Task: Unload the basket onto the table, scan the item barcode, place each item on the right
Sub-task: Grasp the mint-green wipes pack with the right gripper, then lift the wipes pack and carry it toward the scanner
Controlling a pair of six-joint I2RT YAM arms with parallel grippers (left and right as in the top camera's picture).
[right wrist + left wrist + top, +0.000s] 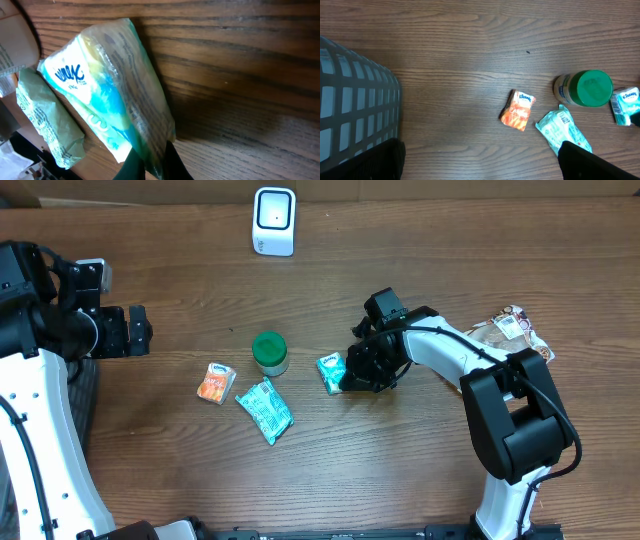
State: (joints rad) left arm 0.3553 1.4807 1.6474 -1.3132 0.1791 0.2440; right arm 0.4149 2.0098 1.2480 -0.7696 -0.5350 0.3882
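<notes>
A small teal tissue pack (330, 371) lies on the wooden table just right of centre. My right gripper (346, 383) is shut on its near edge. In the right wrist view the dark fingertips (131, 167) pinch the clear wrapper of the tissue pack (102, 92), which rests on the wood. The white barcode scanner (274, 221) stands at the table's far edge. My left gripper (140, 330) hovers open at the far left, over bare wood, with nothing between its fingers (590, 161).
A green-lidded jar (270, 352), an orange tissue pack (215, 383) and a teal wipes pack (264, 410) lie left of the held pack. A snack bag (512, 330) sits at the right. A grey mesh basket (355, 100) stands by the left arm.
</notes>
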